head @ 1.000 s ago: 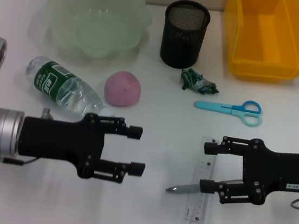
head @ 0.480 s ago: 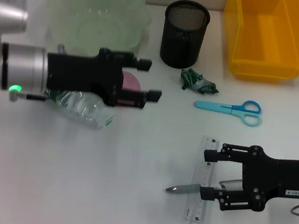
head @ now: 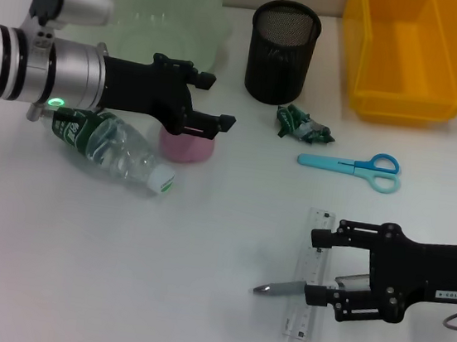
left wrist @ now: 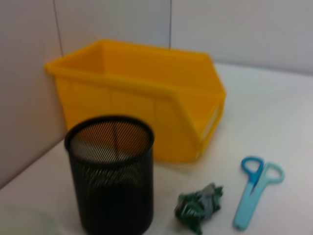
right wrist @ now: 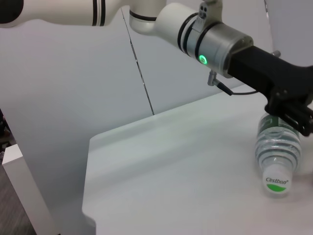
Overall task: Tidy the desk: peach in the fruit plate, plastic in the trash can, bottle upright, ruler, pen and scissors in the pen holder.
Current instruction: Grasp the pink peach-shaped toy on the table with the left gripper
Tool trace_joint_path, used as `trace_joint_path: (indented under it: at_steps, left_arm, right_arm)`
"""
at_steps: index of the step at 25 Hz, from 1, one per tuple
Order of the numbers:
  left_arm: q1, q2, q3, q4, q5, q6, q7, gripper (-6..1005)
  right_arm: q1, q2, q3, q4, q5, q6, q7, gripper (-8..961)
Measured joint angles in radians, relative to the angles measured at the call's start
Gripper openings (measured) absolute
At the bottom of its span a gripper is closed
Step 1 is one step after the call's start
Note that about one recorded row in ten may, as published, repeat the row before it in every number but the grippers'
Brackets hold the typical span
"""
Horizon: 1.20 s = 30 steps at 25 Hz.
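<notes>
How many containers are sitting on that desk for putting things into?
3, all along the far edge: a pale green fruit plate at the left, partly behind the robot's arm; a black mesh pen holder in the middle; a yellow bin at the right.

The left arm (head: 24, 71) is seen at upper left of the head view: silver-grey cylindrical link w/ two thin black rings near its outer end, a lit green LED on the underside, a thin dark cable trailing below. A boxy grey housing w/ perforated top is mounted above it. The left gripper (head: 208, 102) is matte black, built from bar linkages w/ flat fingertip pads. In the right wrist view the same arm is shown w/ white upper links and black bands. The right gripper (head: 321, 264), lower right, is black too; a small white label and a metal ring are carried on its body.
</notes>
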Motion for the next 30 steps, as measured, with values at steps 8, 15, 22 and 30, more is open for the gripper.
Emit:
trace_joint_path:
  at_steps: [8, 15, 22, 30]
  left_arm:
    - [-0.033, -0.001, 0.039, 0.002, 0.135, -0.08, -0.086, 747]
    - [-0.058, -0.002, 0.048, -0.001, 0.217, -0.099, -0.133, 744]
    - [-0.07, -0.003, 0.131, -0.001, 0.234, -0.134, -0.18, 740]
    - [-0.076, -0.003, 0.182, 0.001, 0.244, -0.165, -0.182, 697]
  right_arm:
    - [0.005, 0.0, 0.006, 0.0, 0.0, 0.0, 0.002, 801]
    - [0.006, 0.0, 0.008, 0.0, 0.0, 0.001, 0.002, 801]
    - [0.008, 0.0, 0.008, 0.0, 0.0, 0.009, 0.003, 801]
    - [0.008, 0.0, 0.004, 0.0, 0.0, 0.014, 0.002, 800]
